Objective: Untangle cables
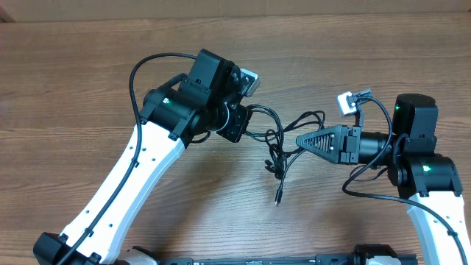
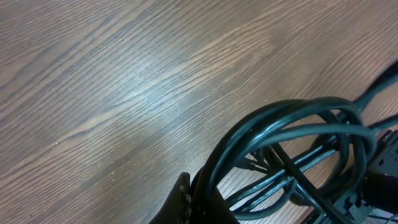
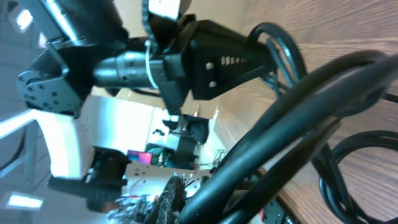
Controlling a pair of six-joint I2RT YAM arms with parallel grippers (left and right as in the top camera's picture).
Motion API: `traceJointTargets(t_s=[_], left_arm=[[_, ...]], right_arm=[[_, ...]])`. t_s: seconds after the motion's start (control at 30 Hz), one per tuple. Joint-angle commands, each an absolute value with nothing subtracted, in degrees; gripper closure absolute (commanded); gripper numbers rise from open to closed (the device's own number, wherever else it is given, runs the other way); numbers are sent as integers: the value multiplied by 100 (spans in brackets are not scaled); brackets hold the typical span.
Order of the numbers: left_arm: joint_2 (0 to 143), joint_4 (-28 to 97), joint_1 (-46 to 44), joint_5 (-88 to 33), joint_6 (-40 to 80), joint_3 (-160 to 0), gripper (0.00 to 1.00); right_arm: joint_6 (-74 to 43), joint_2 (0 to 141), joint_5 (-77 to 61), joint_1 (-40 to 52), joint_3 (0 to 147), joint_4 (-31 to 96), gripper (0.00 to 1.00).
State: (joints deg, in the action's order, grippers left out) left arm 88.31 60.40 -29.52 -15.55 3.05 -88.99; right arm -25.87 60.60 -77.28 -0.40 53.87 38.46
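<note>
The cables are thin black cords in a knotted bundle above the wooden table, held up between my two grippers. One loose strand runs down to a small plug end. My left gripper is shut on the bundle's left side. In the left wrist view the looped cables come out of the closed left gripper. My right gripper points left and is shut on the bundle's right side. Close up, the cables cross the right wrist view past the right gripper.
Bare wooden table surrounds the bundle. The thicker arm cable loops over the left arm, and another hangs by the right arm. The left arm's gripper body shows in the right wrist view.
</note>
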Motion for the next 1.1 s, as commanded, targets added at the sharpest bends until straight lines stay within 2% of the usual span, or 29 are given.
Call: traceJointTargets(t_s=[0.0,0.17,0.7,1.07], left_arm=[[8774,6010,-2836,-1111,342,-9015,96],[8774,5686,-2821,-766,342,-9015,96],[8774,4219,-2545,-121,344,-9015,96],[8774,3223,-2362,-148,344,-9015,96]], right_arm=[[-2495,6018,-8320,-126,5481,3732,96],[-2132,6018,-8997,-126,5481,3651,96],[-1938,6018,-8960,-123,5476,3649,96],[-1942,6018,-7485,-123,5476,4202,96]])
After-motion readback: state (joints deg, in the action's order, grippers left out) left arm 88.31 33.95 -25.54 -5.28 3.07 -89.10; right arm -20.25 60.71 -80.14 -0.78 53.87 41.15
